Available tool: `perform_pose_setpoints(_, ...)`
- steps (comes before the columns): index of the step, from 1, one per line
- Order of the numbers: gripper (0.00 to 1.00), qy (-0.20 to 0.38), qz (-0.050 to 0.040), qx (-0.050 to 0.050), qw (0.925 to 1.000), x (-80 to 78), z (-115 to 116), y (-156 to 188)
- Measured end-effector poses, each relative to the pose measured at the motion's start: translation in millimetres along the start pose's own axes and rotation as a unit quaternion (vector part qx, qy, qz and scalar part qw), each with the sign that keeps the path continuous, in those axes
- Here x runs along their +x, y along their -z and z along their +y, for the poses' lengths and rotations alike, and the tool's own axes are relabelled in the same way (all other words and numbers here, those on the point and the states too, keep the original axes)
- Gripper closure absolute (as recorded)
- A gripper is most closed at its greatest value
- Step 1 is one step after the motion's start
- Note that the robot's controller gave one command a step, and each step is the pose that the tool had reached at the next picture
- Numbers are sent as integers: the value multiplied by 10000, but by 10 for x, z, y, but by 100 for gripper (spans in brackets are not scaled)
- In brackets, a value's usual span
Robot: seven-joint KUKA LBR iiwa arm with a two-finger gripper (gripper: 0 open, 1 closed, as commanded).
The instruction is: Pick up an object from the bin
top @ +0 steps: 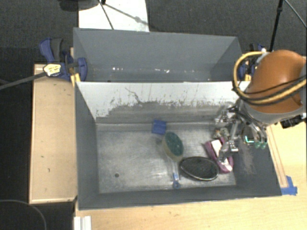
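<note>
My gripper (229,139) hangs low at the right side of the bin, right over a purple and pink thing with a white part (219,156) on the floor there. It partly hides that thing's upper end, and I cannot tell whether the two touch. Just left of the purple thing lies a black oval brush head (198,168), flat on the floor.
A green oval brush (173,144) with a thin handle ending in a blue tip (175,180) lies mid-bin. A small blue block (159,127) sits near the back wall. The arm with its orange cover and cables reaches over the right rim.
</note>
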State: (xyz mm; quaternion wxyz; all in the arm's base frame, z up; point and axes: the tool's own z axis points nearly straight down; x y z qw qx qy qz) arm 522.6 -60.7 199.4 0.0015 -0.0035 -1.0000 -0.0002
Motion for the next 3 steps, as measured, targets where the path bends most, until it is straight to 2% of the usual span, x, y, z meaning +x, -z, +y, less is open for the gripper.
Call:
perform_pose_setpoints(1, 0, 65, 24, -10, 10000, 152, 351, -1209)
perform_pose_setpoints(2, 100, 79, -15, -8, 10000, 131, 344, -1170)
perform_pose_setpoints(3, 100, 134, -64, 7, 9999, 98, 216, 393)
